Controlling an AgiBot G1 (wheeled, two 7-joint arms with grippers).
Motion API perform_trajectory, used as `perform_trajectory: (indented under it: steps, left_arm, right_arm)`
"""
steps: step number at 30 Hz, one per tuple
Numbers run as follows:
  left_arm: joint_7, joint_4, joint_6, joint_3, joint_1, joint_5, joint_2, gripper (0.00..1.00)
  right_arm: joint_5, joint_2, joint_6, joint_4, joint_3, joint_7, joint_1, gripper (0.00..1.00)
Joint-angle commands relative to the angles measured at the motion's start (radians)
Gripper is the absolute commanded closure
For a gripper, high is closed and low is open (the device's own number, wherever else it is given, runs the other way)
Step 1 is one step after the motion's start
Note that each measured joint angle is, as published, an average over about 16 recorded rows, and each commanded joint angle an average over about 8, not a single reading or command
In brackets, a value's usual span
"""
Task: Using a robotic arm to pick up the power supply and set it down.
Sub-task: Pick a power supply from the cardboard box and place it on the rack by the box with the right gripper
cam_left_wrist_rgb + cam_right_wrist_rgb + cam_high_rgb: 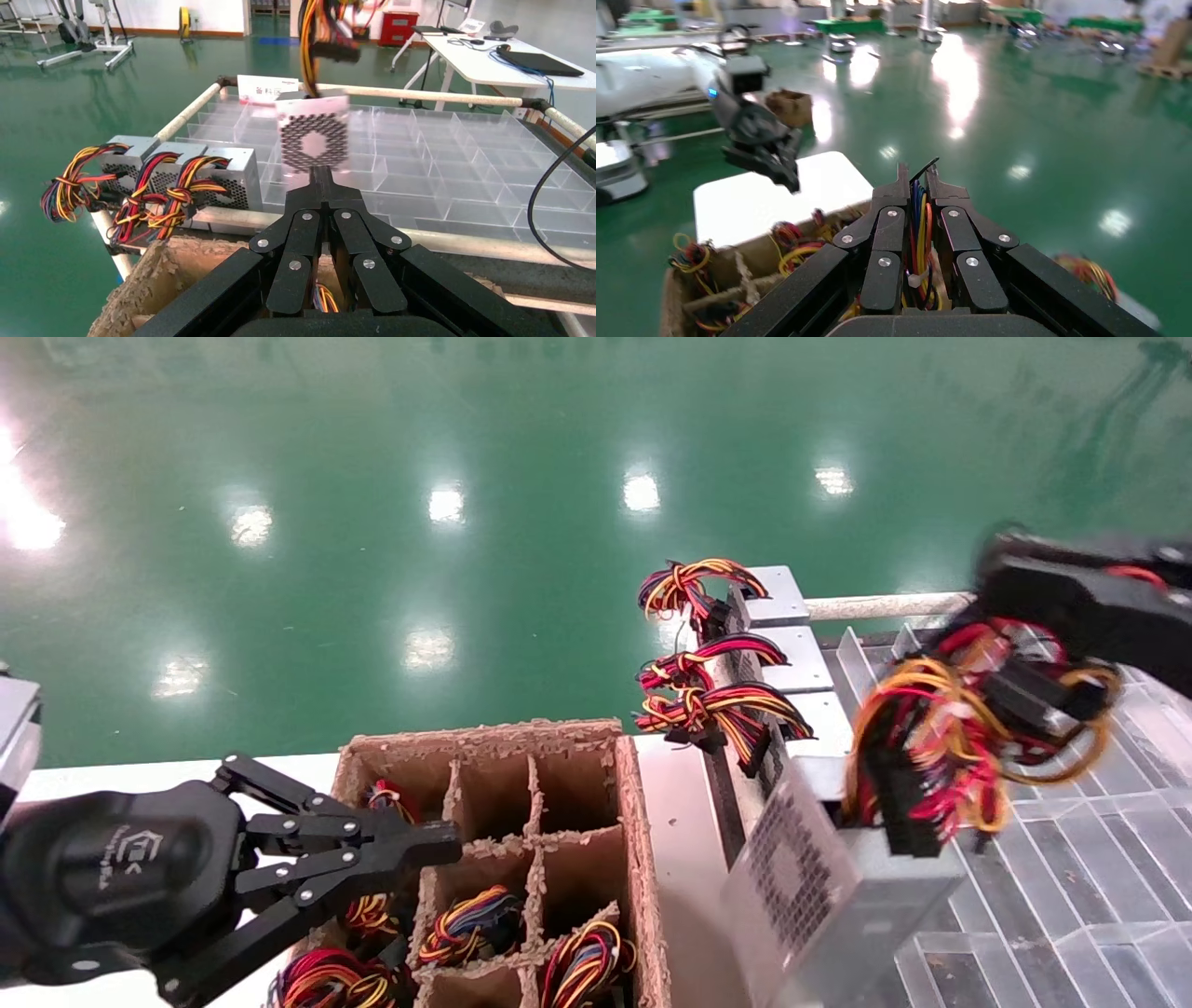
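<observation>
One silver-grey perforated power supply [838,905] dangling by its wires, right gripper [917,184] fingers clamped on them; lowering slowly into clear tray [1099,859]; left gripper [438,845] fingers together, idle.

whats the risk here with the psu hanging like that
1. The right gripper holds only the red, yellow and black wire bundle, so the silver-grey metal power supply hangs tilted below and could slip or strain its wires.
2. Swinging, it could knock the three power supplies already set by the clear plastic divider tray.
3. The left gripper is parked over the brown pulp crate.
</observation>
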Motion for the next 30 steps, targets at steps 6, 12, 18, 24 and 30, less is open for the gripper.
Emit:
perform_trajectory:
  steps: [6, 12, 18, 24, 30]
  left_arm:
    - [0.000, 0.000, 0.000, 0.000, 0.000, 0.000, 0.000, 1.00]
    - [0.000, 0.000, 0.000, 0.000, 0.000, 0.000, 0.000, 1.00]
    - [0.000, 0.000, 0.000, 0.000, 0.000, 0.000, 0.000, 1.00]
    - [0.000, 0.000, 0.000, 0.000, 0.000, 0.000, 0.000, 1.00]
    - [0.000, 0.000, 0.000, 0.000, 0.000, 0.000, 0.000, 1.00]
  right_arm:
    - [0.062, 0.081, 0.035, 0.001, -0.052, -0.067, -0.065, 1.00]
    - [0.095, 0.071, 0.030, -0.056, -0.091, -0.127, -0.106, 1.00]
    - [0.119, 0.043, 0.012, -0.111, -0.119, -0.163, -0.137, 1.00]
    - [0.133, 0.001, 0.008, -0.155, -0.136, -0.193, -0.160, 1.00]
    - [0.143, -0.046, 0.014, -0.193, -0.146, -0.215, -0.174, 1.00]
